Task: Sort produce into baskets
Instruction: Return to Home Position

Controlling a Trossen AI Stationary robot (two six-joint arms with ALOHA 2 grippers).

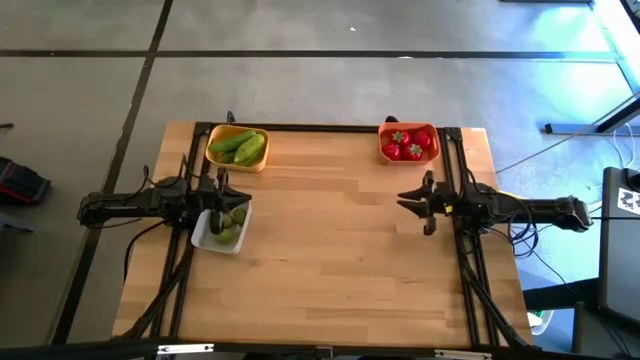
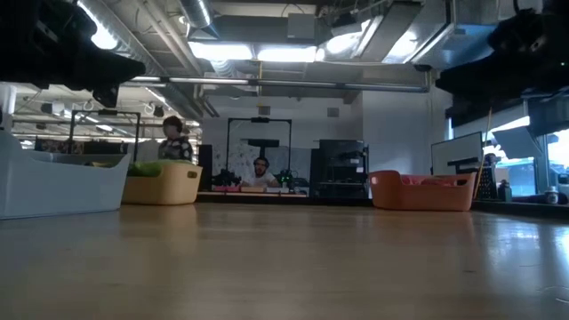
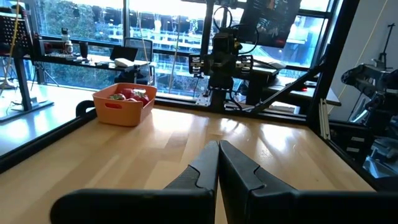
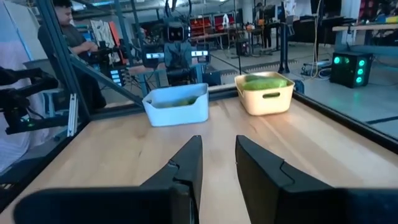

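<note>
1. Left gripper (image 3: 218, 146): fingers are pressed together and hold nothing. It hangs at 9 o'clock on the table (image 1: 330, 280), over the rim of the white bin (image 1: 203, 238).
2. Right gripper (image 4: 217, 142): fingers are slightly parted and empty. It hangs at 3 o'clock, pointing across the table toward the other arm.
3. Produce, each kind in its own bin:
   - Cucumbers (image 1: 240, 146) are in the yellow bin (image 1: 213, 152) at 10 o'clock.
   - Red pieces (image 1: 408, 147) are in the orange bin (image 1: 384, 150) at 1 o'clock.
   - Limes (image 1: 232, 220) are in the white bin.
4. Assessment: no piece shows outside a bin, so sorting appears complete. Both arms sit level and unloaded, which fits a parking pose that keeps the fingers clear of the filled bins.
</note>
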